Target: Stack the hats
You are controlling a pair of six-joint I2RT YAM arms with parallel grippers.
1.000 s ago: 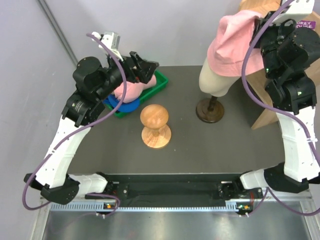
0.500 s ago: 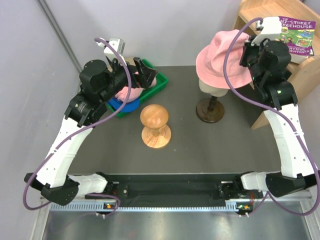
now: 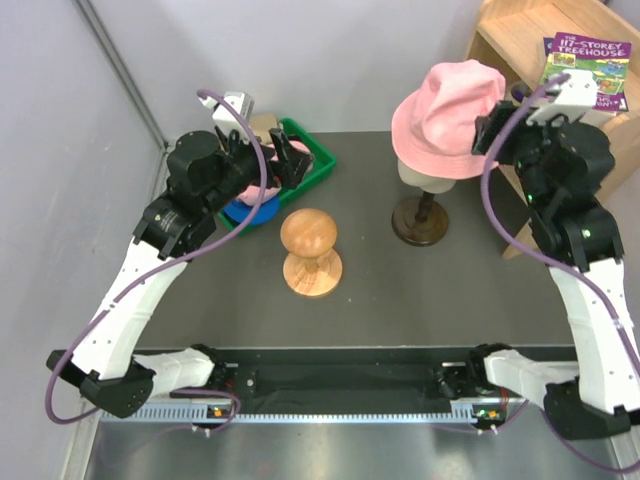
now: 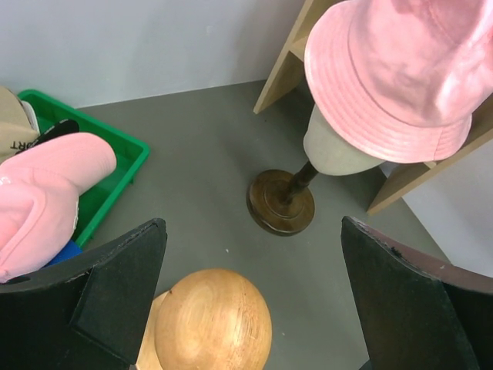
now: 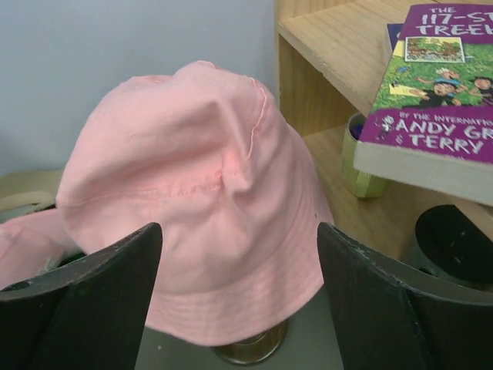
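A pink bucket hat (image 3: 447, 105) (image 4: 400, 77) (image 5: 192, 193) sits on the cream mannequin head (image 3: 420, 172) (image 4: 331, 150). My right gripper (image 3: 488, 130) (image 5: 239, 231) is open just right of the hat, and its fingers do not touch it. More hats lie in the green tray (image 3: 318, 160) (image 4: 115, 146): a pink cap (image 3: 258, 188) (image 4: 42, 193) over a blue one (image 3: 250, 212) (image 4: 65, 250), with a tan one (image 4: 11, 123) behind. My left gripper (image 3: 268, 150) (image 4: 253, 231) hangs open and empty above the tray.
A round-topped wooden knob stand (image 3: 310, 250) (image 4: 212, 320) rises at the table's middle. The mannequin's dark round base (image 3: 418, 220) (image 4: 281, 202) is right of it. A wooden shelf (image 3: 520, 40) at the back right holds a purple book (image 3: 590, 70) (image 5: 431, 100) and a green cup (image 5: 362, 169).
My right gripper brought the pink bucket hat down onto the mannequin head and opened. The left gripper shifted slightly over the tray and stayed open.
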